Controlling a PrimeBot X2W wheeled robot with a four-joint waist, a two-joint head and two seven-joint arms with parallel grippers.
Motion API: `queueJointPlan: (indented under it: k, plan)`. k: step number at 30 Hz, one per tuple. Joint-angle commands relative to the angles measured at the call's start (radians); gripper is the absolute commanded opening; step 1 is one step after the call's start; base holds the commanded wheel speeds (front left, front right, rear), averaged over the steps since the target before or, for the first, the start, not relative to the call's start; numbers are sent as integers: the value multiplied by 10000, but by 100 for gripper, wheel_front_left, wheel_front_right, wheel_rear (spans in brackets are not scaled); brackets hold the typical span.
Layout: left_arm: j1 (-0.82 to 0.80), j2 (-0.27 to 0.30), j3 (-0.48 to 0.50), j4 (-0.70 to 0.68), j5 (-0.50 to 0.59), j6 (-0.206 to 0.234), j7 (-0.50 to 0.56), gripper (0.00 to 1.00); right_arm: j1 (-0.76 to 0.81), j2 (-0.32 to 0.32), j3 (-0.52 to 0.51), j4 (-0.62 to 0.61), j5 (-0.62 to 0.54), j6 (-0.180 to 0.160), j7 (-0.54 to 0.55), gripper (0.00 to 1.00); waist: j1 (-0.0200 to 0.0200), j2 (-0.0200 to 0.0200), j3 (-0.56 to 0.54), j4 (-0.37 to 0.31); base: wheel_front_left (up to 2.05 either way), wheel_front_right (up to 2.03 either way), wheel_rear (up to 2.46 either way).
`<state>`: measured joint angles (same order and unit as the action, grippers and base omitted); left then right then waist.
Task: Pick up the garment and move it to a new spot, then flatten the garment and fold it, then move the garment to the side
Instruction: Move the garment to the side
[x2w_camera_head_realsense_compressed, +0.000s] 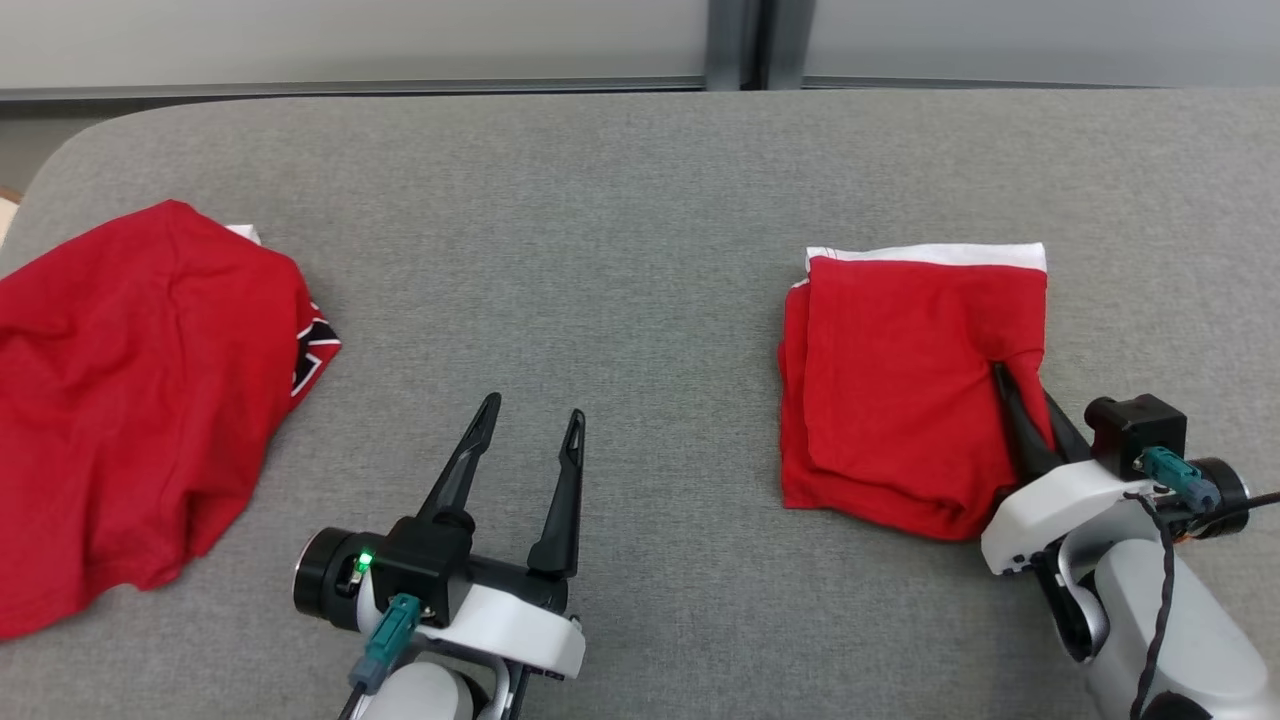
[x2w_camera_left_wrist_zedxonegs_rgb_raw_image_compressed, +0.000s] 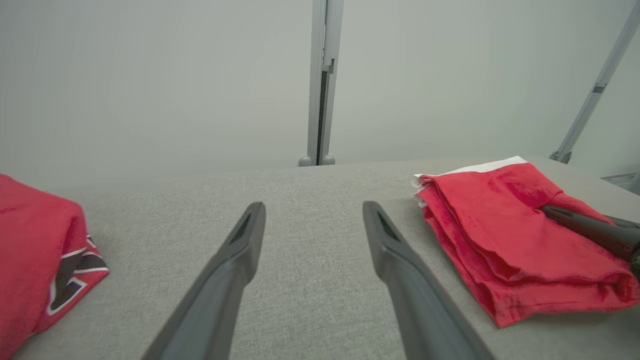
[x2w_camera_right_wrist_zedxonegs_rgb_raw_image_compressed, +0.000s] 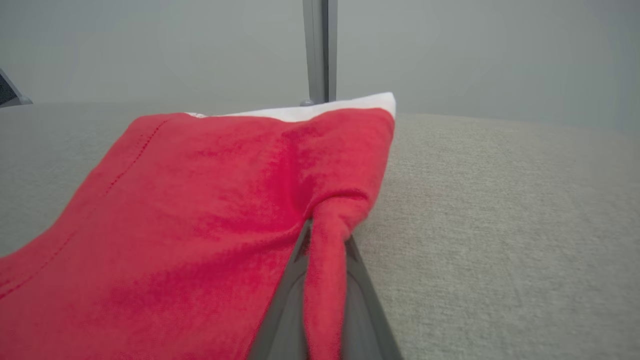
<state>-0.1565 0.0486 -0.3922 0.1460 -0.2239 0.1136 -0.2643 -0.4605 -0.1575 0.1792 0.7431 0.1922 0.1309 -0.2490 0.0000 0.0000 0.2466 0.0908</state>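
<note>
The grey fabric tabletop (x2w_camera_head_realsense_compressed: 640, 200) is stretching across the head view, running back to a pale wall with a grey post (x2w_camera_head_realsense_compressed: 735, 45).

A loose garment (x2w_camera_head_realsense_compressed: 130, 400), red and rumpled, is sprawling over the tabletop's left side, its left part running out of the head view.

The folded garment (x2w_camera_head_realsense_compressed: 900, 380), also red, is lying as a neat stack of layers on the right side of the tabletop, well apart from the loose one. Its near right corner is being drawn up into a small ridge.

The right gripper (x2w_camera_head_realsense_compressed: 1015, 400) is reaching in from the lower right and pinching that ridge: in the right wrist view its two fingers are pressing together on a narrow roll of red cloth (x2w_camera_right_wrist_zedxonegs_rgb_raw_image_compressed: 324, 235).

The left gripper (x2w_camera_head_realsense_compressed: 532, 410) is hovering between the two garments, touching neither, fingers spread wide and holding nothing; in the left wrist view (x2w_camera_left_wrist_zedxonegs_rgb_raw_image_compressed: 314, 206) bare tabletop is showing between them.

A white strip (x2w_camera_head_realsense_compressed: 930, 254) is peeking out along the folded garment's far edge.

A black-and-white patch (x2w_camera_head_realsense_compressed: 315, 350) is showing at the loose garment's right edge.
</note>
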Motion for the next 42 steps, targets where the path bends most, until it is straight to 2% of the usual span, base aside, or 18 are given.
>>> queueJointPlan:
  k: [1, 6, 8, 13, 16, 25, 28, 32, 33, 34, 38, 42]
  plan:
    - [-252, 36, -28, -54, 101, -60, 0, 100, -140, -193, 97, -37, -94, -4, -105, 0, 0, 0, 58, -289, 0, 0, 0]
    - [-641, 36, -351, -261, 340, -190, 1, 100, -454, -1111, 1002, -214, -350, -4, -129, 0, 0, 0, 367, -967, 0, 0, 0]
    - [-925, 33, -539, -360, 697, -265, 1, 100, -683, -1662, 1454, -392, -490, -5, -152, 0, 0, 0, 597, -1248, 0, 0, 0]
    - [-1464, 34, -853, -548, 566, -430, 1, 100, -1242, -3036, 2421, -396, -710, -7, -170, 0, 0, 0, 1298, -1941, 0, 0, 0]
    - [-1826, 42, -1053, -567, 996, -529, 1, 100, -1804, -3881, 2982, -630, -1489, -8, -180, 0, 0, 0, 1826, -2309, 0, 0, 0]
    - [-2745, 39, -1400, -638, 1354, -796, 1, 100, -2610, -5187, 2362, -2, -1853, -11, -176, 0, 0, 0, 2921, -2673, 0, 0, 0]
    - [-2895, 39, -1445, -690, 1353, -806, 1, 100, -2712, -5451, 1891, 251, -1948, -11, -177, 0, 0, 0, 3012, -2685, 0, 0, 0]
    - [-2947, 42, -1491, -775, 1323, -812, 1, 100, -2798, -5422, 1388, 527, -1996, -11, -178, 0, 0, 0, 3052, -2645, 0, 0, 0]
    - [-2955, 38, -1497, -788, 1311, -812, 1, 100, -2852, -5390, 1231, 533, -1958, -11, -178, 5, 0, 0, 3048, -2633, 0, 0, 0]
    - [-2962, 38, -1496, -797, 1284, -809, 1, 100, -2876, -5320, 1051, 473, -1937, -11, -178, 100, 0, 0, 3040, -2616, 0, 0, 0]
    - [-2925, 35, -1484, -792, 1143, -735, 1, 100, -2769, -5093, 279, 256, -2102, -11, -179, 100, 0, 0, 2858, -2458, 0, 0, 0]
    - [-2696, 35, -1411, -798, 964, -561, 1, 100, -2397, -4538, -362, -199, -2368, -10, -179, 100, 0, 0, 2446, -2250, 0, 0, 0]
